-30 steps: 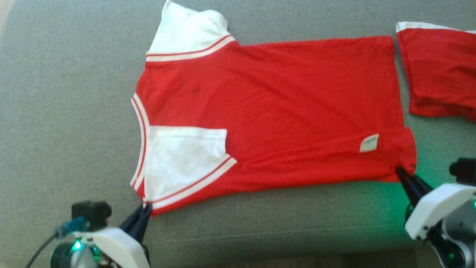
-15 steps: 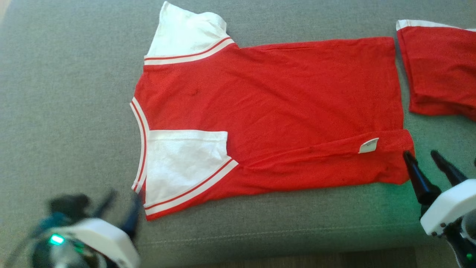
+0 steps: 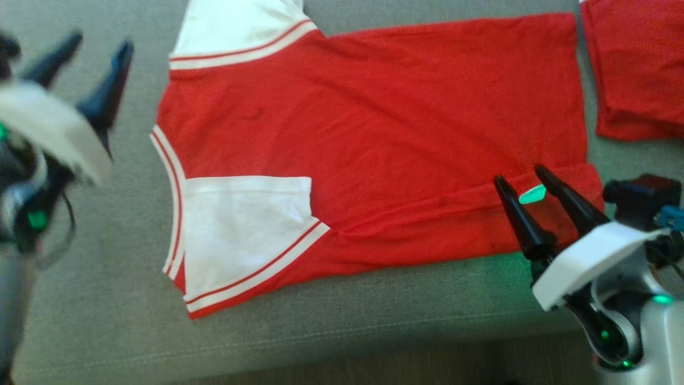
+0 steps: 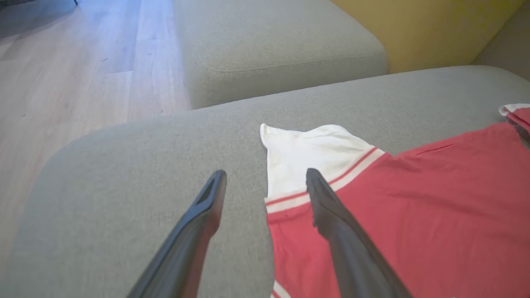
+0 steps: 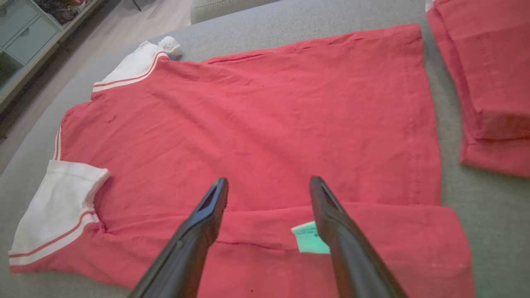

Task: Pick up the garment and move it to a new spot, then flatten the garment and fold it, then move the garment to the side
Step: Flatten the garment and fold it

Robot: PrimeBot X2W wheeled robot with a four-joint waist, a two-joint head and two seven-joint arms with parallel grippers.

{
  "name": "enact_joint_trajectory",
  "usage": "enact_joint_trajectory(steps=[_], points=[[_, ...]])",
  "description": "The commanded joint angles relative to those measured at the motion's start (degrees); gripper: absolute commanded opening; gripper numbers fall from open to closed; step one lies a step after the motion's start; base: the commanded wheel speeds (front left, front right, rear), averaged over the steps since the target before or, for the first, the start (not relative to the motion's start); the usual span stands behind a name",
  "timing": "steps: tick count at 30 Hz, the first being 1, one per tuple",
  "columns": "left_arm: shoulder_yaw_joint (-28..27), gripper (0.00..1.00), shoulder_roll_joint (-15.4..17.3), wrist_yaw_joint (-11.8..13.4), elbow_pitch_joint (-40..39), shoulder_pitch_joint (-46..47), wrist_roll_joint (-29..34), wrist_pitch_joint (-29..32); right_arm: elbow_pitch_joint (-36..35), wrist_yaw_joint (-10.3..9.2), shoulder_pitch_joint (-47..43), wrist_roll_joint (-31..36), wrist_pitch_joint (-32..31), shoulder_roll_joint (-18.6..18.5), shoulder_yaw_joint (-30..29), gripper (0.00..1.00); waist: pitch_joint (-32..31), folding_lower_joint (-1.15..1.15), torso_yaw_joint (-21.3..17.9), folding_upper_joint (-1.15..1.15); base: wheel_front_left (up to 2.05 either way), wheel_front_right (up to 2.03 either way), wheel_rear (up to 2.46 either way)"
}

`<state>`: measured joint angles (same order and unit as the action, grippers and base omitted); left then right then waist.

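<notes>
Head view first: a red short-sleeved shirt with white sleeves and red-and-white striped trim (image 3: 374,117) is laid out flat on the grey fabric sofa seat (image 3: 107,278), neckline to the robot's left, hem to its right. The far sleeve is spread out at the top. The near sleeve is turned in onto the body! Along the near side a long strip of red cloth is folded over onto the shirt, and a small pale care tag (image 3: 533,195), tinted green by the light, sits on that strip close to the hem.

Right claw (image 3: 519,175) now: fingers spread wide, gripping nothing, poised over that folded strip with the tag showing between the two tips. Whether the tips touch the cloth, I cannot tell.

Over to the left claw (image 3: 101,41), blurred at the upper left: it's released too, jaws apart and empty, over bare cushion just off the neckline end of the shirt.

Right wrist view, and both dark fingers of the right claw (image 5: 269,181) rise over the shirt (image 5: 269,116), the tag (image 5: 308,242) right beside one of them. A second red garment, folded (image 5: 476,62), lies just past the hem, apart from it, with a strip of sofa between.

Left wrist view: the left claw (image 4: 266,173) straddles the shirt's edge, one finger above grey upholstery (image 4: 124,186), the other above the far sleeve's striped band on the shirt (image 4: 414,207). Pale wooden floor (image 4: 83,82) beyond the seat.
</notes>
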<state>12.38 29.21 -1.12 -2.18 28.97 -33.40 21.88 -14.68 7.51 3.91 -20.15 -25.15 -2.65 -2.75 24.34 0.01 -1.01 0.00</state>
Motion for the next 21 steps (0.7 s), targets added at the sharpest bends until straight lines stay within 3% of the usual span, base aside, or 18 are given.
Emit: enact_joint_trajectory(steps=[1,8,14,21], points=[[-1.8,1.00,2.8,-1.4,1.7,6.4,-0.1,1.4,-1.4,-0.02,1.8,-0.4,1.2,-0.2,2.3,1.00,2.6,-0.01,-1.6,0.00,0.00,0.00,0.00],[2.5,1.00,2.7,-5.1,15.0,22.9,-1.6,6.7,0.8,-0.02,6.2,-1.0,3.6,-0.2,6.8,1.00,7.3,-0.01,-4.7,0.00,0.00,0.00,0.00],[6.1,1.00,3.5,-6.1,23.5,32.1,-1.4,8.8,2.1,-0.02,8.7,-2.7,6.5,-0.2,8.4,1.00,10.3,-0.01,-7.5,0.00,0.00,0.00,0.00],[10.1,1.00,5.2,-6.3,28.8,36.4,-1.4,10.3,3.1,-0.02,9.6,-3.7,8.6,-0.2,9.5,1.00,12.2,-0.01,-9.3,0.00,0.00,0.00,0.00]])
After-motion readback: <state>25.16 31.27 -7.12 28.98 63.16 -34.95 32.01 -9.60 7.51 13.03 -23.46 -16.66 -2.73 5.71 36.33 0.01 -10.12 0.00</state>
